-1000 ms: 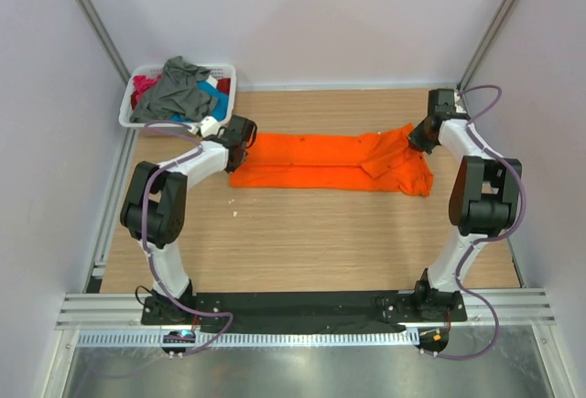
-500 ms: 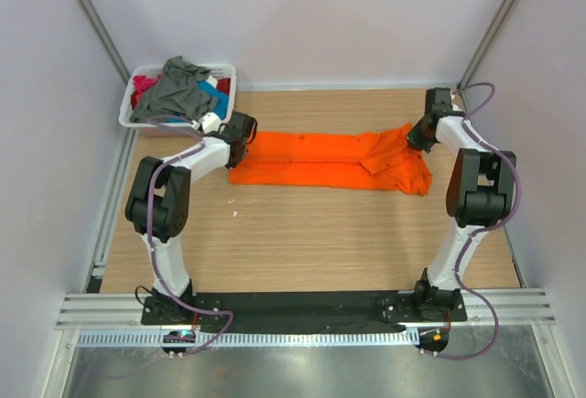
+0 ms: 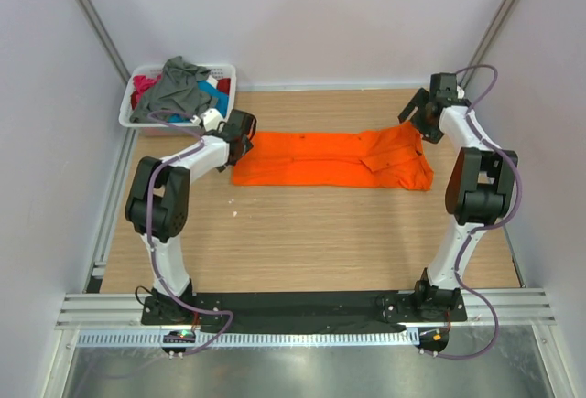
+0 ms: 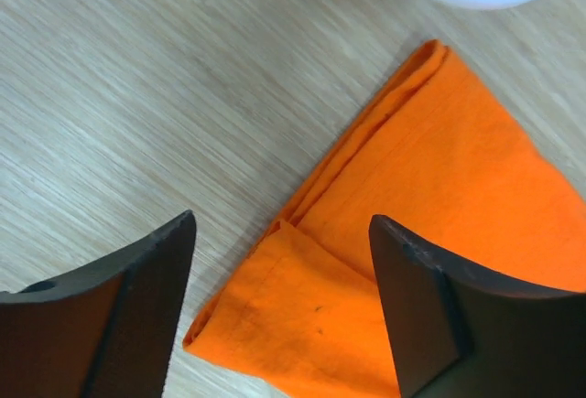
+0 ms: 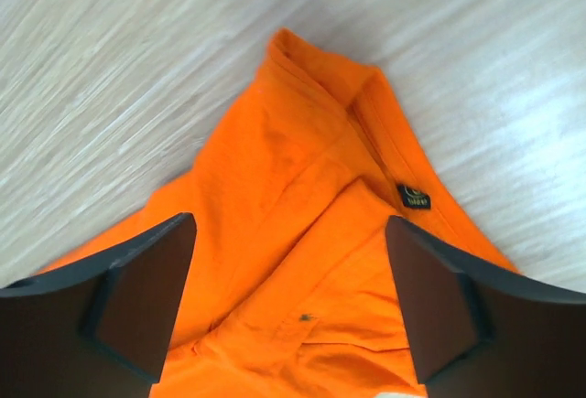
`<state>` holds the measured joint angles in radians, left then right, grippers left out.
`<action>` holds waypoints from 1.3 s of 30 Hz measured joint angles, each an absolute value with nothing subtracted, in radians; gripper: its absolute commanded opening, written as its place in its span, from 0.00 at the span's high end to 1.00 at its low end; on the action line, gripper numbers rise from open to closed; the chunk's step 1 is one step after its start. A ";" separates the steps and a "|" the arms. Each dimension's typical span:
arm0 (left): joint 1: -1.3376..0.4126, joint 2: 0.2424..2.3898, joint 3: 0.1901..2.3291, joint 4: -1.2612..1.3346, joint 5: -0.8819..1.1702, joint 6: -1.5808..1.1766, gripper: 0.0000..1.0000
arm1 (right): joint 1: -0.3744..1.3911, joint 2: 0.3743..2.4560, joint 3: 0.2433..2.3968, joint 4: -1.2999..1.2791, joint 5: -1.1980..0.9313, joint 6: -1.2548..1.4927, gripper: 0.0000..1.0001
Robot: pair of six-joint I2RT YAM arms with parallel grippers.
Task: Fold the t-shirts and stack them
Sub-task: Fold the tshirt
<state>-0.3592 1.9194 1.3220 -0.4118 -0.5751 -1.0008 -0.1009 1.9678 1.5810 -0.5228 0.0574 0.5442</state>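
Observation:
An orange t-shirt (image 3: 330,158) lies folded into a long strip across the far half of the wooden table (image 3: 302,233). My left gripper (image 3: 244,134) hovers open over its left end (image 4: 366,270), nothing between the fingers. At the strip's right end, where the collar and a small black label (image 5: 415,199) show, my right gripper (image 3: 414,111) is open too and holds nothing. More t-shirts, a dark grey one (image 3: 179,89) over teal-blue and red-pink ones, are heaped in the basket.
A white plastic laundry basket (image 3: 227,76) stands at the far left corner, just behind my left gripper. Grey walls and metal frame posts close in the table on three sides. The arm bases sit at the near edge.
Both grippers were shut on the shirt's ends and have now opened and let go. The right gripper has lifted away toward the back. The shirt lies a little flatter.

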 measured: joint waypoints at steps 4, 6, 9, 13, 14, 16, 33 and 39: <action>-0.359 1.856 1.322 -0.391 -0.562 -0.946 0.08 | -0.102 1.958 1.604 -0.516 0.012 0.511 0.00; -0.362 1.793 1.322 -0.369 -0.546 -0.889 0.03 | -0.101 1.950 1.611 -0.522 -0.014 0.504 0.00; -0.373 1.680 1.322 -0.308 -0.466 -0.760 0.00 | -0.090 1.907 1.611 -0.538 -0.036 0.502 0.00; -0.387 1.565 1.309 -0.184 -0.190 -0.548 0.00 | -0.042 1.797 1.564 -0.548 -0.001 0.530 0.00; -0.391 1.546 1.302 -0.159 -0.116 -0.488 0.00 | -0.026 1.764 1.536 -0.544 0.009 0.544 0.00; -0.401 1.535 1.293 -0.134 0.004 -0.385 0.00 | 0.004 1.705 1.466 -0.526 0.029 0.580 0.00; -0.418 1.938 1.291 -0.125 0.213 -0.151 0.00 | 0.039 1.912 1.333 -0.459 0.174 0.691 0.00; -0.466 1.958 1.258 -0.102 0.105 -0.177 0.00 | 0.039 1.975 1.359 -0.420 0.191 0.677 0.00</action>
